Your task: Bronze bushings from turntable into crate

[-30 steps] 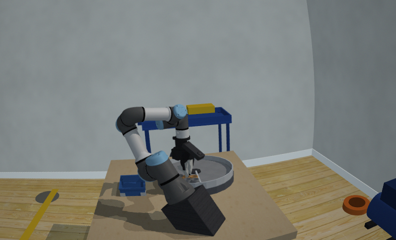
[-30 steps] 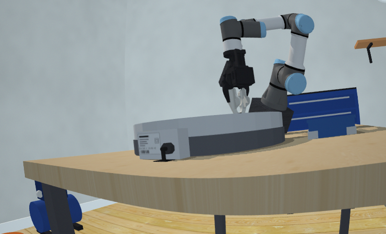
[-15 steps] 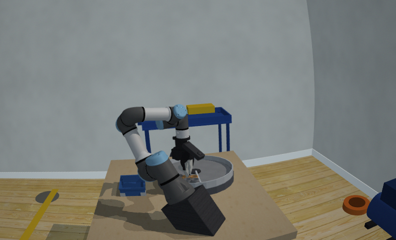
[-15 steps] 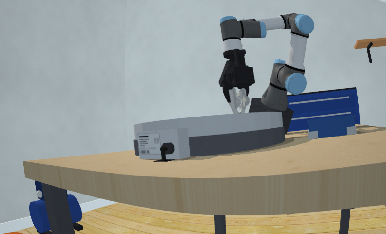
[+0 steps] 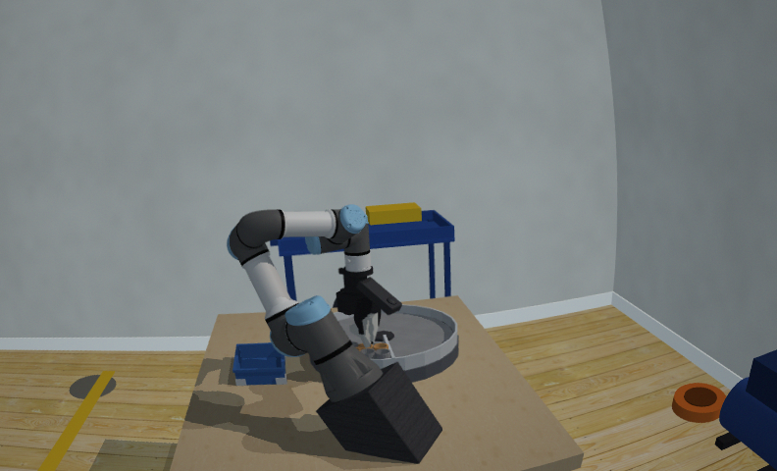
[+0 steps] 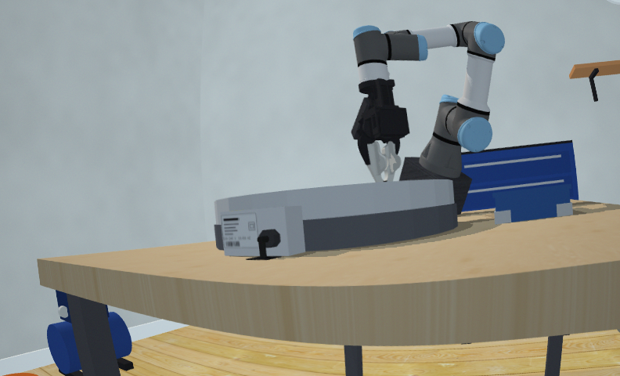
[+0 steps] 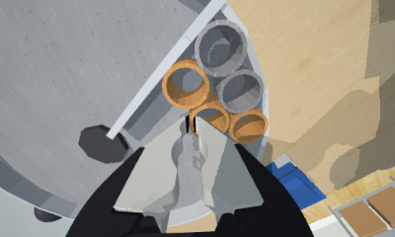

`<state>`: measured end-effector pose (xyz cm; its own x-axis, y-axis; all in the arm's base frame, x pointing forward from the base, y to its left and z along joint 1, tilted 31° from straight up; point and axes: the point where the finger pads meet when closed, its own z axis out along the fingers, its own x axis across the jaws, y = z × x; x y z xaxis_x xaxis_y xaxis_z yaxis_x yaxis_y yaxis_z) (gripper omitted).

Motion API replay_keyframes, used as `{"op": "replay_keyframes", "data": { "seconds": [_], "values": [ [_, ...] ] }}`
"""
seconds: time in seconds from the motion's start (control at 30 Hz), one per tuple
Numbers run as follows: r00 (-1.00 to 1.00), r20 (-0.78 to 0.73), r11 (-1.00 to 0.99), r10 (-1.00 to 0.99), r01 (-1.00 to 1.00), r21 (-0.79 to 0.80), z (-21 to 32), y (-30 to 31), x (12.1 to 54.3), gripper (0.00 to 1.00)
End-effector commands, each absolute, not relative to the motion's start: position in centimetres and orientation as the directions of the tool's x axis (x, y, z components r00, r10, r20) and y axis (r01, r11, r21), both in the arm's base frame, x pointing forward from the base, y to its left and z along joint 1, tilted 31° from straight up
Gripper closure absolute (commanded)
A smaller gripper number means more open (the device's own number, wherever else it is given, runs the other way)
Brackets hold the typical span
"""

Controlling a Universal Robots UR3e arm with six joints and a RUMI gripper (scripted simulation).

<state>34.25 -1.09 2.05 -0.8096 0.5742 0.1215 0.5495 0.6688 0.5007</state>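
Note:
Three bronze bushings and two steel bushings stand clustered at the turntable's [image 5: 440, 349] [image 6: 351, 204] [image 7: 61, 74] rim beside a white divider bar [image 7: 165, 69]. In the wrist view, one bronze bushing [image 7: 186, 83] is at the left and one bronze bushing [image 7: 249, 125] at the right. The steel bushings [image 7: 220, 47] [image 7: 240, 91] stand behind them. My gripper [image 7: 191, 116] [image 5: 371, 338] [image 6: 383, 177] is shut on the near wall of the middle bronze bushing [image 7: 211, 115]. In the top view the bushings [image 5: 376, 346] show only as small specks. The blue crate [image 5: 257, 362] [image 6: 532, 204] [image 7: 290, 180] sits on the table beside the turntable.
The arm's black base block [image 5: 381, 420] stands at the table's front. A blue bench with a yellow box [image 5: 392, 213] is behind the table. An orange ring [image 5: 698, 401] and a blue machine [image 5: 766, 402] are on the floor at right. A tray of brown blocks [image 7: 377, 212] lies below.

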Motion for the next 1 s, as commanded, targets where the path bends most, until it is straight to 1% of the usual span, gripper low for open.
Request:
{"op": "replay_keyframes", "data": {
  "seconds": [0.0, 0.97],
  "values": [
    [-0.809, 0.120, 0.669, 0.575, 0.549, 0.501, 2.08, -1.11, 34.31, 1.00],
    [-0.809, 0.118, 0.669, 0.575, 0.549, 0.501, 2.32, -1.29, 34.29, 1.00]
  ]
}}
